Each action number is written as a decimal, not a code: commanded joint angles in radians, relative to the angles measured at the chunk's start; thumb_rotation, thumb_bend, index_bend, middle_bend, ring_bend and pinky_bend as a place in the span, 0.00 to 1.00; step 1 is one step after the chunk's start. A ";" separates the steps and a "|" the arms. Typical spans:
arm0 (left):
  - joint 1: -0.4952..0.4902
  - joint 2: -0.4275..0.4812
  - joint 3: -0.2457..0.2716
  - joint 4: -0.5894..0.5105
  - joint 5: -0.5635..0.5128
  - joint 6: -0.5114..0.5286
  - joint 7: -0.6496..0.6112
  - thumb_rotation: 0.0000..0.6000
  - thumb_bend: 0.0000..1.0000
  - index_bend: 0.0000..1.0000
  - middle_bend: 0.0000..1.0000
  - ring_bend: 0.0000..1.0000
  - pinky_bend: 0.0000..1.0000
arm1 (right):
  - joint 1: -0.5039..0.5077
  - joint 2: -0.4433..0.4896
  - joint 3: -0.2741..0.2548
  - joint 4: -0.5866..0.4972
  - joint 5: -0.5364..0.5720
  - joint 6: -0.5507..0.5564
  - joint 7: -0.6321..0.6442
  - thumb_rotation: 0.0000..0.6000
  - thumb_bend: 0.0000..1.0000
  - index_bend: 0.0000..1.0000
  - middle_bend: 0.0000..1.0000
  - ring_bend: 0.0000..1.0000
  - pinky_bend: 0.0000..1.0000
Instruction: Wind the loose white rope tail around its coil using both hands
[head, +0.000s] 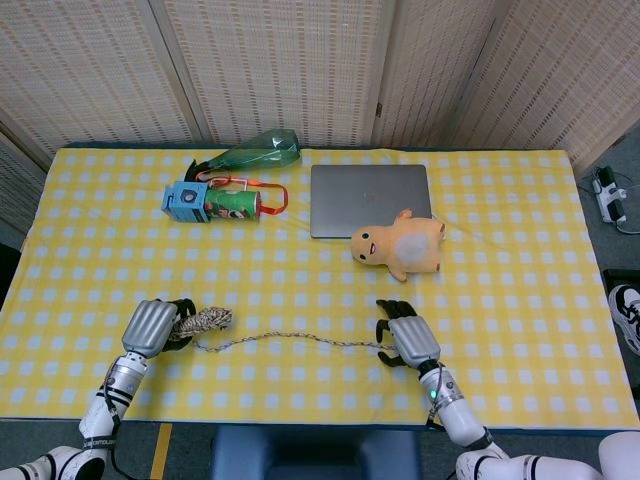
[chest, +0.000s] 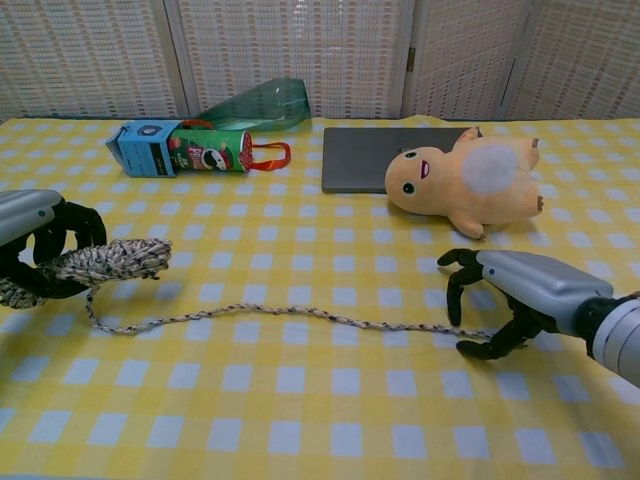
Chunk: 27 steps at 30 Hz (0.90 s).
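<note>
Woven screens (head: 300, 60) back the surface (head: 520, 230), which wears a yellow-and-white checked cloth. On it lie a closed grey laptop (head: 370, 198), an orange plush toy (head: 398, 245), a green plastic bottle (head: 255, 153) and a green chip can (head: 232, 203) beside a blue box (head: 185, 201); their labels are unreadable. The left robot hand (chest: 35, 245) grips the rope coil (chest: 105, 260). The loose tail (chest: 290, 315) runs across to the right robot hand (chest: 495, 295), whose curled fingers arch over its end without clearly gripping it.
</note>
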 joint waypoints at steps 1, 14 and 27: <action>0.000 -0.001 0.000 0.001 0.000 0.000 0.000 1.00 0.66 0.65 0.74 0.65 0.58 | 0.002 0.008 0.001 -0.006 0.001 -0.006 0.006 1.00 0.40 0.55 0.13 0.09 0.08; -0.001 -0.007 -0.001 0.009 0.000 -0.005 0.001 1.00 0.66 0.65 0.74 0.65 0.57 | 0.014 0.027 0.003 -0.019 0.033 -0.037 0.002 1.00 0.44 0.56 0.13 0.09 0.08; -0.001 0.000 -0.006 0.002 0.012 0.008 -0.005 1.00 0.66 0.65 0.74 0.64 0.57 | 0.007 0.060 0.003 -0.053 -0.002 -0.014 0.039 1.00 0.55 0.62 0.16 0.10 0.08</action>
